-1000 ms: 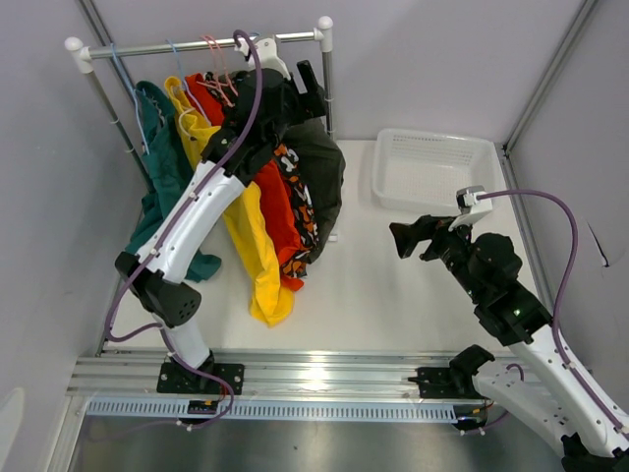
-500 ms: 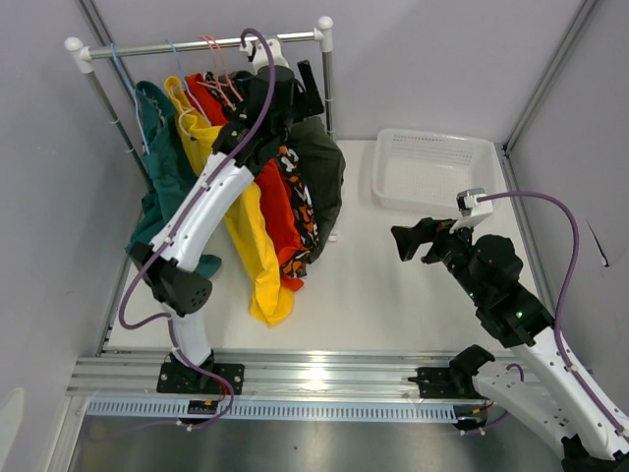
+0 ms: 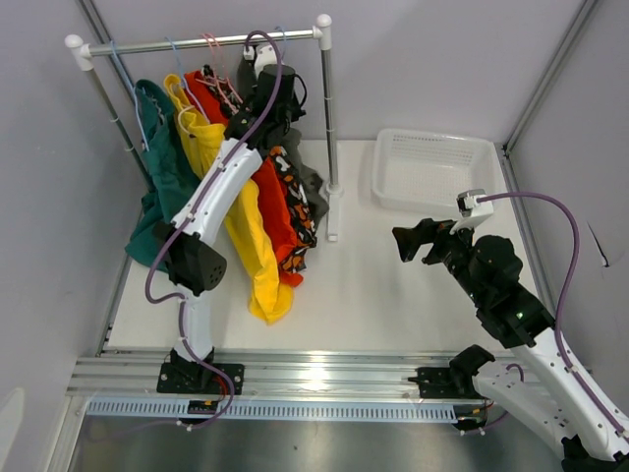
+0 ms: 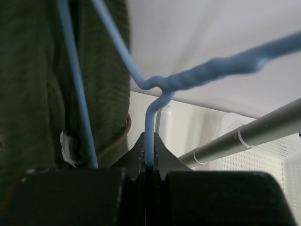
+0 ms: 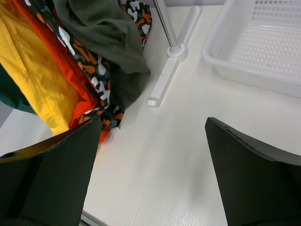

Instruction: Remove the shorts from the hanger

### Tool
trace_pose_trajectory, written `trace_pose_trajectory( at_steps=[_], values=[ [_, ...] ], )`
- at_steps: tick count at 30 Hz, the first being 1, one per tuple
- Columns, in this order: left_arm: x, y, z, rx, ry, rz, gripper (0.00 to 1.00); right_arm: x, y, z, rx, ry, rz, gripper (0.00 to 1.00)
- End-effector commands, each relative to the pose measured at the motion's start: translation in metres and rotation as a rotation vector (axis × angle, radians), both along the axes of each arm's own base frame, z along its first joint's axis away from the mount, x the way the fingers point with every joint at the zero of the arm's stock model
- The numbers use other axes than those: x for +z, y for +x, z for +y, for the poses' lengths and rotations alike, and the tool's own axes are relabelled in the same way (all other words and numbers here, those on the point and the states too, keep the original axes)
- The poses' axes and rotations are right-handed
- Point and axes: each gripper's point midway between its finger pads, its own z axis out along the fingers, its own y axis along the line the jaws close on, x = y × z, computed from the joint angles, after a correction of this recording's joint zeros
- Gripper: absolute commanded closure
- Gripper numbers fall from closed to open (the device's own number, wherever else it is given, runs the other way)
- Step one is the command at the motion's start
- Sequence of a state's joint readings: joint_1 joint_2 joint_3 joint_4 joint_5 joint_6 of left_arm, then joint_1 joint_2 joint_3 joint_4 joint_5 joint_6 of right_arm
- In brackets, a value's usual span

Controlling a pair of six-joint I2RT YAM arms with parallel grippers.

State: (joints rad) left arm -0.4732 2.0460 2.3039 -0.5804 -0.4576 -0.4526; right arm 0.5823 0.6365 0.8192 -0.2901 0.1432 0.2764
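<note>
Top view: the shorts point(image 3: 260, 236) hang from the rack point(image 3: 197, 41) at the desk's point(image 3: 373, 285) far-left edge. The white basket point(image 3: 432, 135) sits far right, with the right claw point(image 3: 405, 241) near it over bare desk.
Left wrist: the left claw point(image 4: 149, 160) is clamped on the blue hanger point(image 4: 150, 117) wire, beside the dark olive shorts point(image 4: 37, 94).
Right wrist: the right claw gapes wide, holding nothing.

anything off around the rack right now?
Nothing spilled or damaged. The yellow shorts and teal shorts appear to trail onto the table rather than hang free, and the olive shorts slump beside the rack's foot. The left gripper is shut on the wire neck of a blue hanger, not cloth.
</note>
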Motion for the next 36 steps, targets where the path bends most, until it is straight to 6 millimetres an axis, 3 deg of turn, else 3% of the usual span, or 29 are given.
trace_pose_trajectory(
  at_steps=[1,7,18,21,25,26,27,28,29,31,32,36],
  values=[
    [0.059,-0.004,0.0,-0.035,-0.057,-0.14,1.0,0.002,0.003,-0.002,-0.017,0.002,-0.006,0.01],
    [0.092,-0.03,-0.005,-0.119,-0.067,-0.179,1.0,0.005,0.003,0.002,-0.001,0.012,-0.011,0.01],
    [0.171,-0.096,-0.014,-0.284,-0.248,-0.286,1.0,0.047,0.002,0.016,0.061,0.075,-0.066,0.0],
    [0.181,-0.108,-0.019,-0.328,-0.297,-0.288,1.0,0.054,-0.001,0.024,0.108,0.084,-0.067,0.01],
    [0.175,-0.115,-0.029,-0.362,-0.327,-0.258,1.0,0.07,-0.015,0.063,0.307,0.108,-0.065,0.01],
    [0.162,-0.112,-0.032,-0.358,-0.322,-0.229,1.0,0.082,-0.022,0.076,0.356,0.129,-0.077,0.0],
    [0.158,-0.112,-0.033,-0.358,-0.327,-0.222,1.0,0.085,-0.017,0.079,0.352,0.13,-0.076,0.01],
    [0.149,-0.11,-0.035,-0.357,-0.328,-0.206,1.0,0.078,-0.016,0.099,0.377,0.109,-0.053,0.01],
    [0.15,-0.111,-0.035,-0.357,-0.336,-0.212,1.0,0.088,-0.016,0.109,0.381,0.11,-0.077,0.01],
    [0.146,-0.11,-0.036,-0.357,-0.344,-0.21,1.0,0.087,-0.017,0.133,0.371,0.055,-0.094,0.01],
    [0.145,-0.109,-0.037,-0.357,-0.348,-0.211,1.0,0.083,-0.008,0.151,0.37,0.026,-0.081,0.01],
    [0.142,-0.109,-0.037,-0.358,-0.349,-0.198,1.0,0.071,0.009,0.189,0.365,0.001,-0.059,0.01]
  ],
)
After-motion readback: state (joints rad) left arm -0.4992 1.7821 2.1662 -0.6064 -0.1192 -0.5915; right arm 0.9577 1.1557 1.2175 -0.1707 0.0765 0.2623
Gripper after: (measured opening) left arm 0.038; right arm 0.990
